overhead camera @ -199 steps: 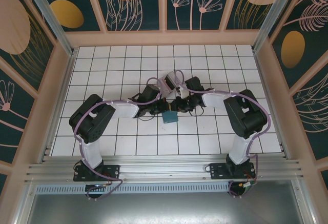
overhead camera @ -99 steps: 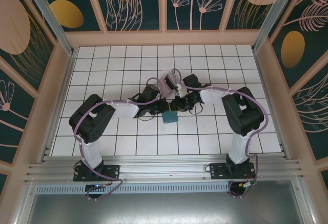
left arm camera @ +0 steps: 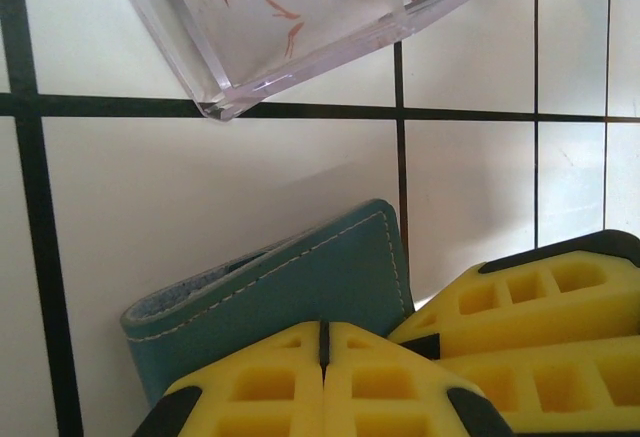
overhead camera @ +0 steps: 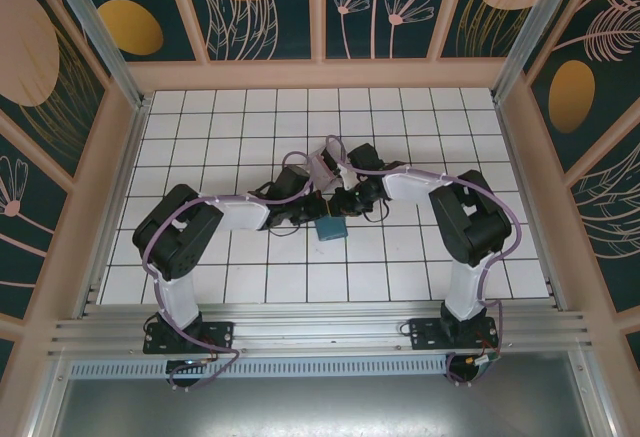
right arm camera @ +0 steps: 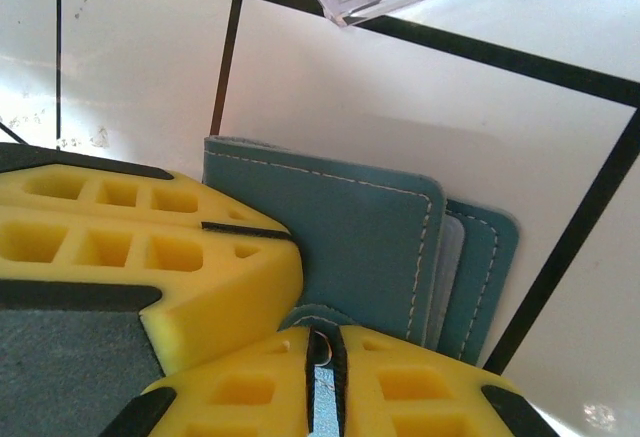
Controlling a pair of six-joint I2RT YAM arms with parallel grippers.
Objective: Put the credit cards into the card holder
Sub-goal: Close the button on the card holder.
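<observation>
Right tool edged inward, pinching card holder

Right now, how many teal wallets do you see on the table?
1. The card holder is mid-table between the two arms, on the near side of the clear box, with one flap pinched in the right fingers. The arms could hide another.

Left claw and right claw both pinched closed.
</observation>
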